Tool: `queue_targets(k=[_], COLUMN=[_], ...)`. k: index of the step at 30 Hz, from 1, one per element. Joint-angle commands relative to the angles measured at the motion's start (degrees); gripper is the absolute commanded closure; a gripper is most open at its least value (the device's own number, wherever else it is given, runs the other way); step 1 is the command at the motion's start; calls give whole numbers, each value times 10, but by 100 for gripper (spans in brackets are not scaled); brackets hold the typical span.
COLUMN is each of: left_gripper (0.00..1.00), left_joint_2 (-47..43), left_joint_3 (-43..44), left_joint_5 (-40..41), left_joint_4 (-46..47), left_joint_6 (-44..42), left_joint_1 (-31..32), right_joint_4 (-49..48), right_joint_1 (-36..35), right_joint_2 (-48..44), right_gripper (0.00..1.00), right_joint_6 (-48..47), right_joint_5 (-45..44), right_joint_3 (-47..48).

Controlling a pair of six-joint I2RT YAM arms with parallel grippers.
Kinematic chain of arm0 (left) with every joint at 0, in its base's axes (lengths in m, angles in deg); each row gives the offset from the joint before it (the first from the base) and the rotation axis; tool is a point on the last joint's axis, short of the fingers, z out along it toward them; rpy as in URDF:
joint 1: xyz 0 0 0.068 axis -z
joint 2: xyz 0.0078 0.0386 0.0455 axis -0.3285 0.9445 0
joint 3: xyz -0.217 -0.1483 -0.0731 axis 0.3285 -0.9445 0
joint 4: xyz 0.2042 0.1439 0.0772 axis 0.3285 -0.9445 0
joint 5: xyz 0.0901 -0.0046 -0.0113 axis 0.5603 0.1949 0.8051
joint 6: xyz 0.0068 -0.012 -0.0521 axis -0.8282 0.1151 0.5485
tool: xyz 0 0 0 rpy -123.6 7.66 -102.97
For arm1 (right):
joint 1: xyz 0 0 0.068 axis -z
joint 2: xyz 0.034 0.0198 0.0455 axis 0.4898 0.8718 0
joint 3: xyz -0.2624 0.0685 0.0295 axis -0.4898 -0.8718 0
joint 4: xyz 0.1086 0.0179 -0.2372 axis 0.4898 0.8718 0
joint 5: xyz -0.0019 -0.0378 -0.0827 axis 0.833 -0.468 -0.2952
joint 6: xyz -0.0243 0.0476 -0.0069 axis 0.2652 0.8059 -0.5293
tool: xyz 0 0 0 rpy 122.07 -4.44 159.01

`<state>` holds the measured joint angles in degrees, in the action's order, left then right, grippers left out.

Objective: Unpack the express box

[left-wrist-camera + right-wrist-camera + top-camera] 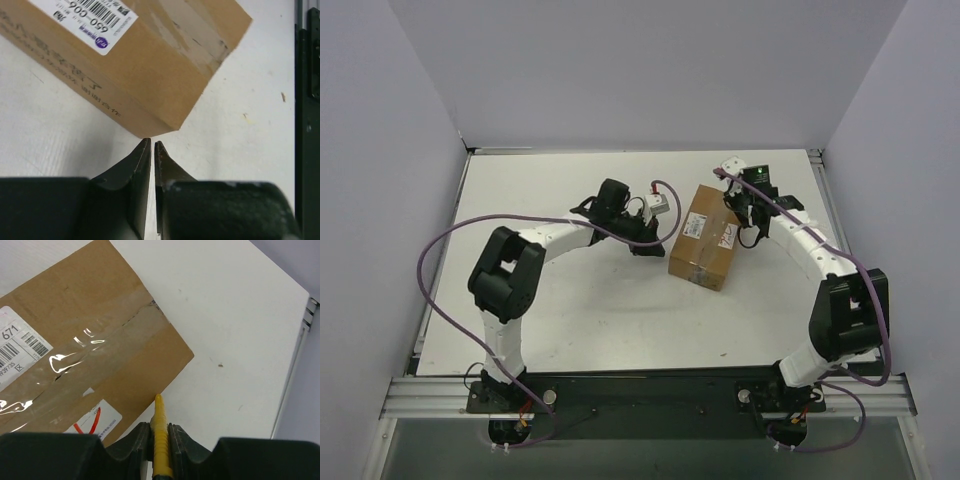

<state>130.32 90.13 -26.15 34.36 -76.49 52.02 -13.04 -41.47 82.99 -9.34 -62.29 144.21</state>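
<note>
Sitting on the white table [570, 320], toward 2 o'clock of its middle in the overhead view, the express box [705, 237] lies flat and closed, turned askew to the table edges, its white shipping label [697, 226] facing up. The left gripper [645, 243] is low at the box's 9 o'clock side. In its wrist view, its dark fingertips [144, 150] are parted by only a thin slit with nothing between them. The near bottom corner of the box [150, 65] points down at 6 o'clock, just beside the tips; contact cannot be told. The right gripper [748, 208] stands at the box's 2 o'clock side. In its own view, its jaws are clamped narrowly on a yellow knife [160, 440], which juts up toward 12 o'clock. The knife tip meets the edge of the box [100, 340] near its right-hand corner. Clear tape [90, 352] runs along the top seam, glinting and wrinkled. A barcode label [17, 347] sits at 9 o'clock, and a small label with red marks [95, 420] lies near the knife.
</note>
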Motion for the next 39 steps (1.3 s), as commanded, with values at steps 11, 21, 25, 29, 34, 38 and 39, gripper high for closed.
queue_targets(k=[11,21,25,29,34,38,39], left_gripper=[71,30,30,30,30,30,30], left_joint_2=[-262,-215,-155,-94,-49,-36,-33], left_joint_3=[-197,-85,-25,41,50,25,22], left_joint_5=[-33,88,123,115,66,41,37], left_joint_4=[-162,-14,8,-14,6,41,48], left_joint_6=[-105,104,149,123,154,192,201], left_joint_1=[-152,-197,-197,-202,-207,-206,-206], right_joint_4=[40,60,47,66,132,145,149], right_joint_1=[-106,-157,-148,-134,-122,-115,-115], right_joint_2=[94,120,86,46,24,11,10], right_gripper=[100,100,100,100,100,100,100], right_joint_6=[45,98,127,144,102,95,92], right_joint_5=[158,164,78,61,164,245,268], right_joint_3=[137,211,234,254,281,295,295])
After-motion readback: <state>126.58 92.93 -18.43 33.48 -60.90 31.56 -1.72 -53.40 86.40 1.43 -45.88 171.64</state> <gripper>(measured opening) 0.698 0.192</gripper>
